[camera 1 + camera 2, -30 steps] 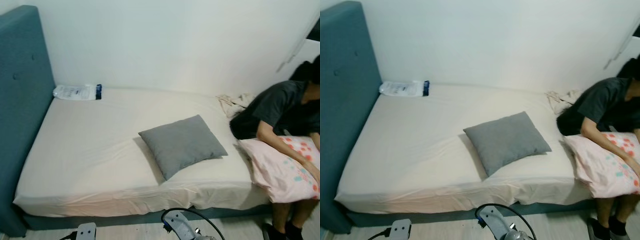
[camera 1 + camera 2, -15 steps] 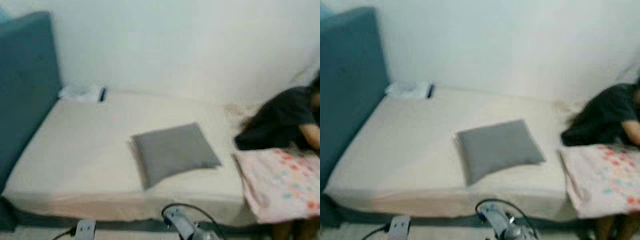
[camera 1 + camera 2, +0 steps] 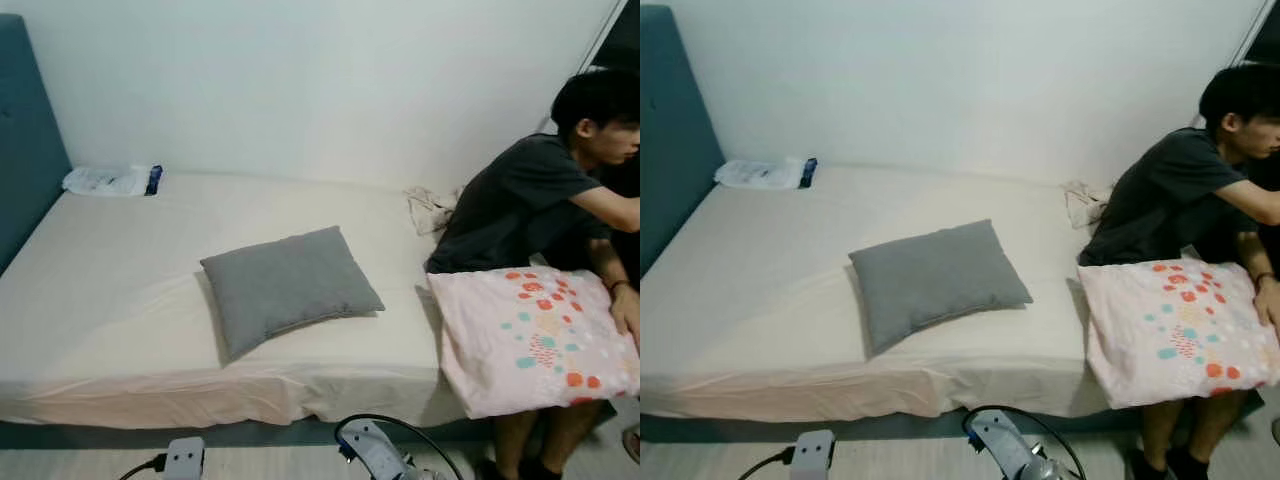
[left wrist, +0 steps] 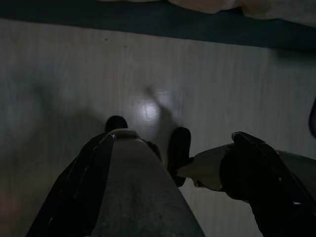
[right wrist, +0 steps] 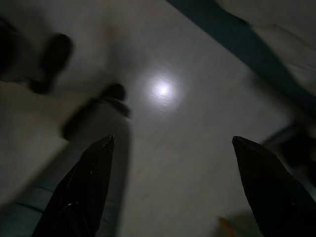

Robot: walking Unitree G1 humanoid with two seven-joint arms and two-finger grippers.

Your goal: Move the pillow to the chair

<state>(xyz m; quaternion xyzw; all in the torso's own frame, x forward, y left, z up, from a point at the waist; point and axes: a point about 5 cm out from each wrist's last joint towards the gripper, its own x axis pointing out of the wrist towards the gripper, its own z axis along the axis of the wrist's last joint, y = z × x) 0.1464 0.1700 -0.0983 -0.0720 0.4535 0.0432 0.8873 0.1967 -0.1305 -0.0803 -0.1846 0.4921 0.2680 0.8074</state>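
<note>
The right gripper [image 5: 170, 187] hangs over the floor [image 5: 163, 148], fingers spread wide, holding nothing (left gripper [image 4: 180, 182] likewise). The grey pillow [image 3: 288, 285] lies flat mid-bed [image 3: 100, 290], long axis left-right, slightly skewed.

Counted: two pillows, one grey pillow [image 3: 290, 285] and one pink patterned pillow [image 3: 530, 335]; one bed [image 3: 120, 300]; two people [image 3: 545, 200]; one white packet [image 3: 110, 180]; one crumpled cloth [image 3: 430, 208].
</note>
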